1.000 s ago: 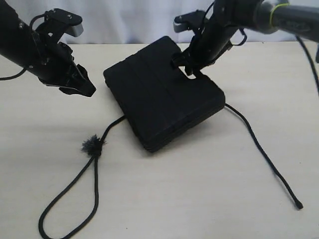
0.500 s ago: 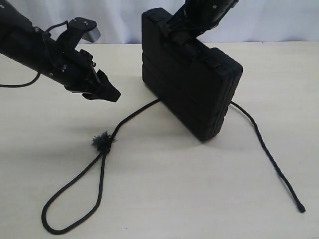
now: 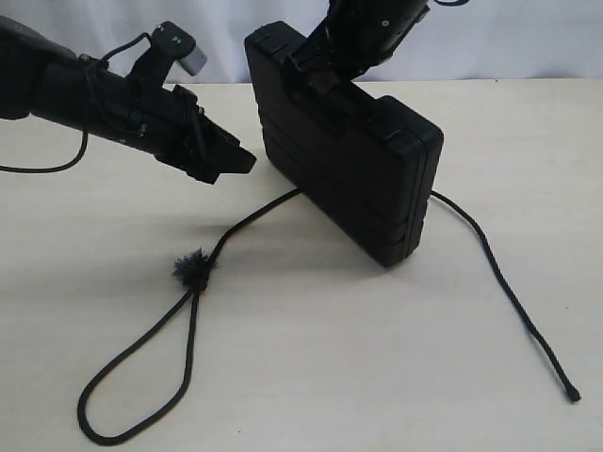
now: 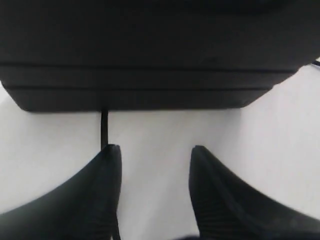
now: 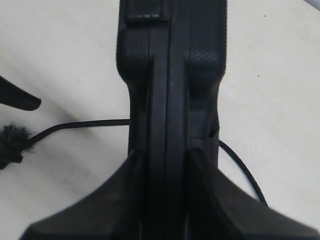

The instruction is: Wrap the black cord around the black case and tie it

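The black case (image 3: 349, 160) stands up on one long edge on the pale tabletop (image 3: 377, 358), toward the far side of the table. Its broad ribbed face is turned to the front left of the exterior view. The right gripper (image 3: 332, 68) comes down from above and pinches the case's upper edge. In the right wrist view its two fingers (image 5: 125, 190) press against either side of the case's textured rim, and the seam between the two shells runs up between them.

The black cord (image 3: 250, 218) passes beneath the case's lower edge. On the left of the exterior view it comes out from under the case and runs across the table to a fuzzy tuft (image 3: 191, 268). There two strands meet, and beyond them a long loop lies flat near the front of the table. On the other side the cord emerges at the case's right-hand corner and trails in a gentle curve to a blunt tip (image 3: 574, 396), well apart from the case.

The left gripper (image 3: 231, 160) hovers above the table just beside the case's left face, not touching it, its jaws spread with nothing between them. Its wrist view shows both fingers (image 4: 100, 190) apart over bare table. The case's lower edge is straight ahead, and the cord runs out from under it toward one fingertip.
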`<act>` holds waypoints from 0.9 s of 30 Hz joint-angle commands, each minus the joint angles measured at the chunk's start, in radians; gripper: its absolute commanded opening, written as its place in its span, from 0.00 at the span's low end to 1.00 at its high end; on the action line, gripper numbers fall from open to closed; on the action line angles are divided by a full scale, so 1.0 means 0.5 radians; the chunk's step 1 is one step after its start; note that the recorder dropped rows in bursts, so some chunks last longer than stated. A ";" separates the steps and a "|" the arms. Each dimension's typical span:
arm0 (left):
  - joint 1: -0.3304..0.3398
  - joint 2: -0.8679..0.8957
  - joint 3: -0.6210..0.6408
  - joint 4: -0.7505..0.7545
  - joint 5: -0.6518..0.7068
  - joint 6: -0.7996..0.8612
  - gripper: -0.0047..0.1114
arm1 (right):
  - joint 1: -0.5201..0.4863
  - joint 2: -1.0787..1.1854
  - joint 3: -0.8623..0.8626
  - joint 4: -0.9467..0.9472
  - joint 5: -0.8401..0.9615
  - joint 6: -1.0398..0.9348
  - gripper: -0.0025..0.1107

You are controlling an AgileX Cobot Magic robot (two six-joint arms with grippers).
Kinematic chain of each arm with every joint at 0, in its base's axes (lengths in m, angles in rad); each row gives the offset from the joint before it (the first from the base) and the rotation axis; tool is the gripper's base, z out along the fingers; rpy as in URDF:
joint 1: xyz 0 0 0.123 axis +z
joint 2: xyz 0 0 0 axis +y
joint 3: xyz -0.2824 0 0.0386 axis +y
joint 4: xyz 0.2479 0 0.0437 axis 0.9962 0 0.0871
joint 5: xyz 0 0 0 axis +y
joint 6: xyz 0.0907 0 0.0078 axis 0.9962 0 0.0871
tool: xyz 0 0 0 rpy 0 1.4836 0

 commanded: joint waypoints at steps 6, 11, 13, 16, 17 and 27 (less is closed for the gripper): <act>-0.003 0.003 0.005 -0.365 -0.016 0.366 0.40 | 0.061 -0.012 0.026 0.177 0.261 -0.038 0.20; -0.003 0.003 0.005 -0.458 -0.001 0.403 0.40 | 0.147 -0.025 0.026 0.179 0.274 -0.038 0.38; -0.003 0.003 0.005 -0.450 -0.011 0.403 0.40 | 0.171 -0.048 0.026 0.181 0.274 -0.038 0.45; -0.003 0.003 0.005 -0.446 -0.006 0.403 0.40 | 0.171 -0.098 0.026 0.186 0.286 -0.025 0.53; -0.003 0.003 0.005 -0.446 -0.006 0.403 0.40 | 0.171 -0.116 0.026 0.182 0.297 -0.025 0.55; -0.003 0.003 0.005 -0.446 -0.007 0.386 0.40 | 0.168 -0.532 0.133 -0.244 0.386 0.159 0.60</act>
